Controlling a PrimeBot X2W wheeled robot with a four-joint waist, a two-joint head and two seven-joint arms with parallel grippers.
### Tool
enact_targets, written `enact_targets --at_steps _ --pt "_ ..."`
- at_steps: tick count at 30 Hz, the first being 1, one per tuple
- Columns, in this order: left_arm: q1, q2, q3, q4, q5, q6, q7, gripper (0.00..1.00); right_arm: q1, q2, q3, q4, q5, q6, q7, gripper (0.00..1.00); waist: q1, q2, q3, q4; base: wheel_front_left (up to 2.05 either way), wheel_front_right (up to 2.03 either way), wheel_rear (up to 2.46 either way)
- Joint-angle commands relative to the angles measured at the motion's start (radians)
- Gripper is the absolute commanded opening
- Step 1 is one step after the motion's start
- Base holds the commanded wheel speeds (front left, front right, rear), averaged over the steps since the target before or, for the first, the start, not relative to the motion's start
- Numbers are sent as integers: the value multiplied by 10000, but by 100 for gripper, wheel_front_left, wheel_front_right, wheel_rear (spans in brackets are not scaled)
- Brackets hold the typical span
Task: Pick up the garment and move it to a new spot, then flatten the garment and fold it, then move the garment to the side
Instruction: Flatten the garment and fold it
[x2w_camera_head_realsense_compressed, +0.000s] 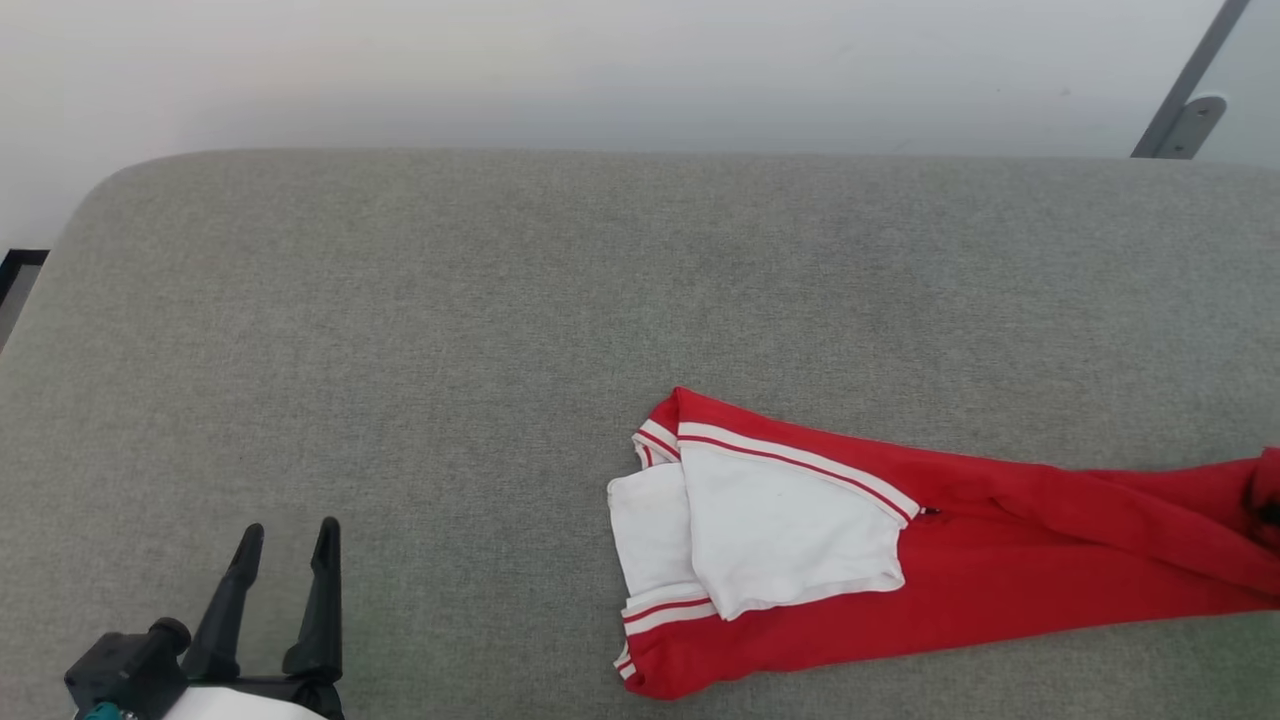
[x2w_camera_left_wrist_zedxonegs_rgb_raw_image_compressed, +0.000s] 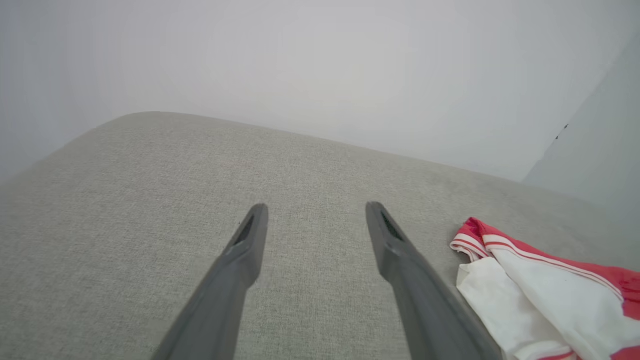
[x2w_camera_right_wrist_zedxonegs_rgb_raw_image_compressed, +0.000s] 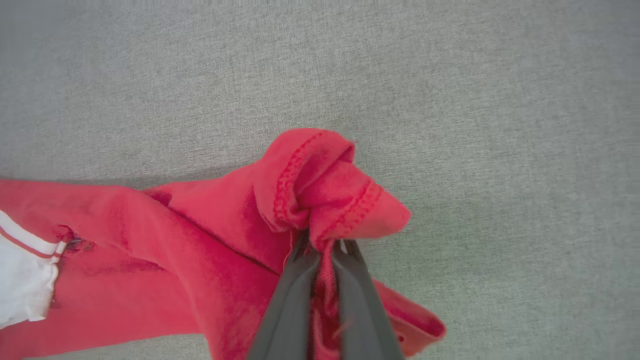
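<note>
The garment (x2w_camera_head_realsense_compressed: 960, 560), a bright red shirt with white sleeve ends and striped bands, lies stretched across the grey cushion (x2w_camera_head_realsense_compressed: 450, 330) toward the right edge of the head view. In the right wrist view my right gripper (x2w_camera_right_wrist_zedxonegs_rgb_raw_image_compressed: 325, 247) is shut on a bunched red hem of the garment (x2w_camera_right_wrist_zedxonegs_rgb_raw_image_compressed: 320, 185), which folds over the fingertips. At the lower left of the head view, my left gripper (x2w_camera_head_realsense_compressed: 287, 545) stands open, well left of the shirt. The left wrist view shows its fingers (x2w_camera_left_wrist_zedxonegs_rgb_raw_image_compressed: 400, 250) spread over bare cushion, with the garment's white sleeve (x2w_camera_left_wrist_zedxonegs_rgb_raw_image_compressed: 530, 295) to their right.
The grey fabric cushion (x2w_camera_left_wrist_zedxonegs_rgb_raw_image_compressed: 150, 210) has a rounded far-left corner and ends at a pale wall (x2w_camera_head_realsense_compressed: 600, 70). A grey metal bracket (x2w_camera_head_realsense_compressed: 1190, 120) stands at the far right behind the cushion.
</note>
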Motion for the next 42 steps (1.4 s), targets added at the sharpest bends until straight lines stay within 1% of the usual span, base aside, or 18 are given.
enact_targets --at_steps 1,5,10,14,17,20,24,30,34,35,36,37,38,42 --pt "-82 -46 73 20 53 -63 -51 100 -100 65 -2 -81 13 -2 17 0 0 -1 -21 -19 0 0 0" --pt "-15 -248 257 46 217 -170 -50 100 213 322 236 -933 382 -1 281 0 0 -1 -113 -29 0 0 0" --pt "139 -412 395 20 346 -231 -50 100 698 789 685 -2728 764 -1 655 0 0 -1 -240 33 0 0 0" --pt "158 -515 408 22 419 -292 -50 100 944 1229 1359 -3883 600 -1 861 0 0 -1 -334 163 0 0 0" --pt "131 -526 340 54 436 -312 -50 100 835 1591 1947 -4285 505 -1 957 0 0 -1 -396 351 0 0 0" --pt "49 -552 282 85 377 -313 -49 100 524 1940 2527 -4286 468 -1 876 0 0 -1 -429 568 0 0 0" --pt "-163 -565 50 144 333 -316 -50 100 143 2300 3243 -3865 416 -1 676 0 0 -1 -444 993 0 0 0" --pt "-357 -493 -218 239 150 -318 -50 100 -589 2673 4249 -3011 488 -1 287 0 0 -1 -403 1575 0 0 0" --pt "-499 -463 -334 283 67 -319 -49 100 -1082 2856 4925 -2338 562 -1 -40 0 0 -1 -343 1826 0 0 0" --pt "-532 -461 -337 276 47 -320 -49 100 -1229 2898 5073 -2176 600 -1 -132 15 0 -1 -321 1861 0 0 0" --pt "-551 -475 -333 278 21 -320 -49 100 -1341 2925 5215 -1985 617 -1 -211 32 0 -1 -299 1886 0 0 0" --pt "-559 -484 -337 283 2 -320 -50 100 -1452 2900 5389 -1803 616 -1 -290 47 0 -1 -282 1911 0 0 0" --pt "-552 -484 -348 296 -2 -320 -49 100 -1555 2889 5522 -1651 635 -1 -388 100 0 -1 -265 1925 0 0 0" --pt "-602 -494 -278 295 -71 -321 -50 100 -1913 2809 5894 -1308 895 -1 -750 100 0 -1 -221 1888 0 0 0"
